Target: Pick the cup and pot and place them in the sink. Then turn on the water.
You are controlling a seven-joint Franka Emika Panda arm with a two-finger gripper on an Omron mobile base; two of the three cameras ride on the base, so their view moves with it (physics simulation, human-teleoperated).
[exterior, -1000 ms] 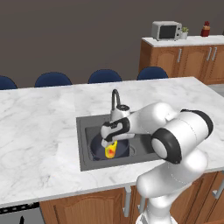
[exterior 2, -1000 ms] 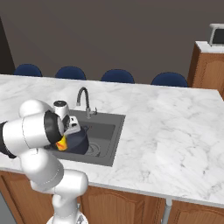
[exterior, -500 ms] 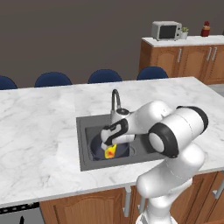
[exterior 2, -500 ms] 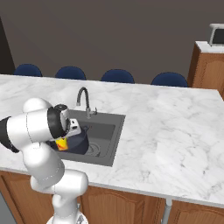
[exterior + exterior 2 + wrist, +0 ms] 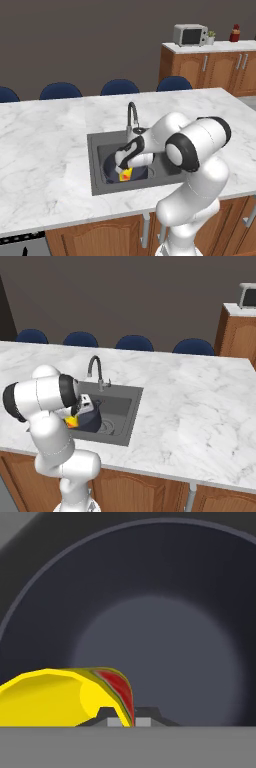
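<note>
- You see the gripper [image 5: 129,716] pinching the cup [image 5: 60,697] by its rim.
- You find the cup above the pot [image 5: 165,612], inside the sink [image 5: 96,150].

A white marbled worktop [image 5: 45,145] is seen spanning the island, carried on wooden cabinet fronts [image 5: 95,235]. A dark grey sink [image 5: 96,165] is recessed into its middle, and a curved faucet [image 5: 132,116] is mounted at the basin's rear edge. Within the basin the pot [image 5: 92,421] is set on the floor, beside the round drain [image 5: 106,427].
</note>
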